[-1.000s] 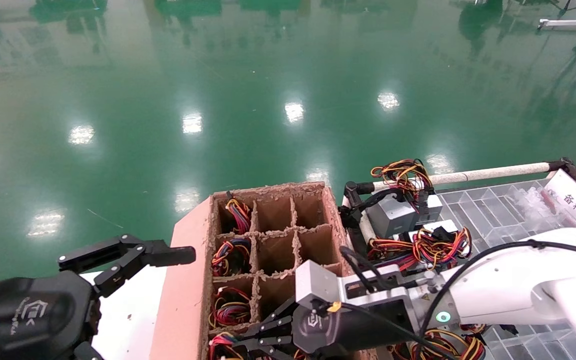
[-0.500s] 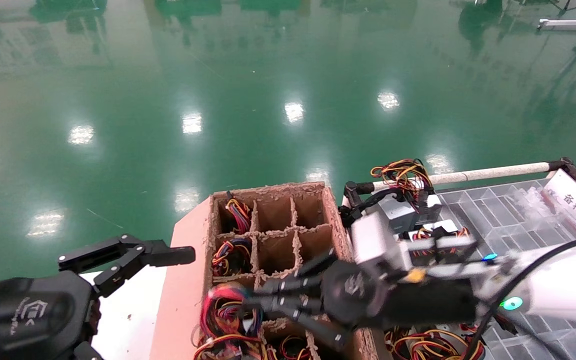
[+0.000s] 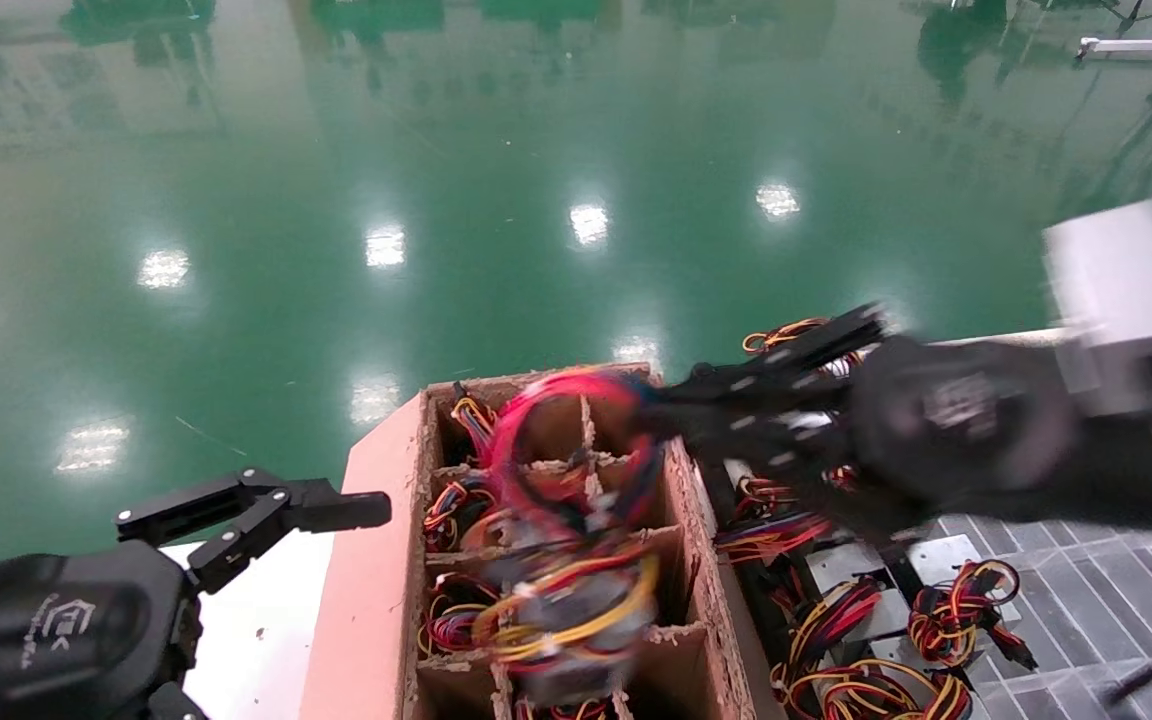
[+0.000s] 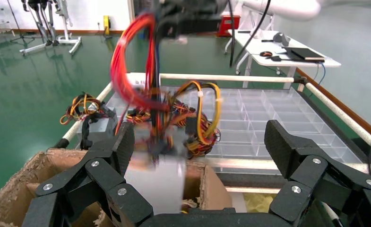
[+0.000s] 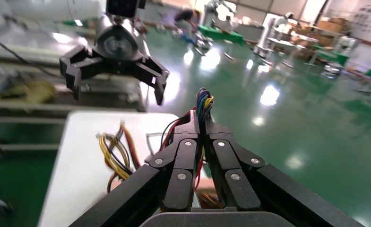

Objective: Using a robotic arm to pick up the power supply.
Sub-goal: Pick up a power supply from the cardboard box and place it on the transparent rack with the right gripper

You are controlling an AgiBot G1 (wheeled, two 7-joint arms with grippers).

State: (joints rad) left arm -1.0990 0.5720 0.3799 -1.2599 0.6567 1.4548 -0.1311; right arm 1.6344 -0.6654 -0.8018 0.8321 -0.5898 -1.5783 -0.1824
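**Power supply swings clear of the carton, hung by its wires**

Head view first: the right gripper (image 3: 661, 420) sits at about two o'clock from the divided cardboard carton (image 3: 366, 560), its black fingers pressed together on a red loop of the wire harness (image 3: 556, 430). The power supply (image 3: 566, 640) dangles below and toward seven o'clock from that pinch, a grey metal block blurred by motion, trailing yellow, red and black leads. Its long axis looks roughly vertical, hanging under the grip, just above the carton's ragged fibreboard cells. The right arm is plainly the nearer one. The left gripper (image 3: 266, 515) is parked off at nine o'clock of the carton, fingers spread, over a white surface. More wired units lie in the clear partitioned tray (image 3: 1066, 600) at four o'clock.

Left wrist view: between its own wide-open black fingers (image 4: 112, 184), the power supply (image 4: 157, 182) shows as a smooth pale box rising out of the carton (image 4: 22, 179), with the red loop (image 4: 131, 71) running straight up to twelve o'clock.

Right wrist view: the jointed fingers (image 5: 185, 156) are clamped tight on a bundle of coloured leads (image 5: 203, 101) poking out at twelve o'clock; the body itself is hidden below. My read: the load will swing, so any travel needs to be smooth.
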